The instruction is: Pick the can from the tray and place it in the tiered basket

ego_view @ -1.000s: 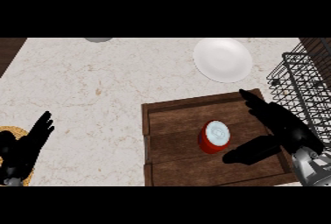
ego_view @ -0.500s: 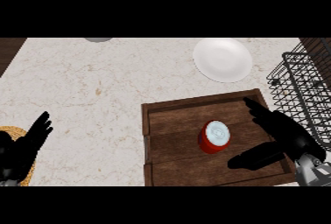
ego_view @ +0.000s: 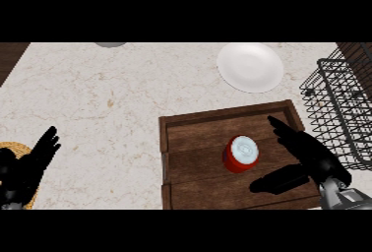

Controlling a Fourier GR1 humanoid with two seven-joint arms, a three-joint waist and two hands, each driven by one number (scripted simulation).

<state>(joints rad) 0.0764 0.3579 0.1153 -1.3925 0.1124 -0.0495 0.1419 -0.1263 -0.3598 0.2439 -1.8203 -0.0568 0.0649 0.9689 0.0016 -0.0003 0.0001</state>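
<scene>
Small red can with a pale lid (ego_view: 241, 153) stands upright on the dark wooden slatted tray (ego_view: 189, 147), not yet lifted. Right hand (ego_view: 309, 155) sits just beside it, fingers and thumb spread apart, holding nothing. Black wire tiered basket (ego_view: 341, 118) at right edge of the view. Left hand (ego_view: 25, 165) rests open at lower left. Grasp, lift and placement all remain, by my reading.

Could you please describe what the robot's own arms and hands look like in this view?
Both hands are matte black with slender fingers and a thumb: the right hand joins a grey metallic forearm at the wrist. Beside the left hand, no forearm is clearly visible. No cables or markings are visible.
</scene>
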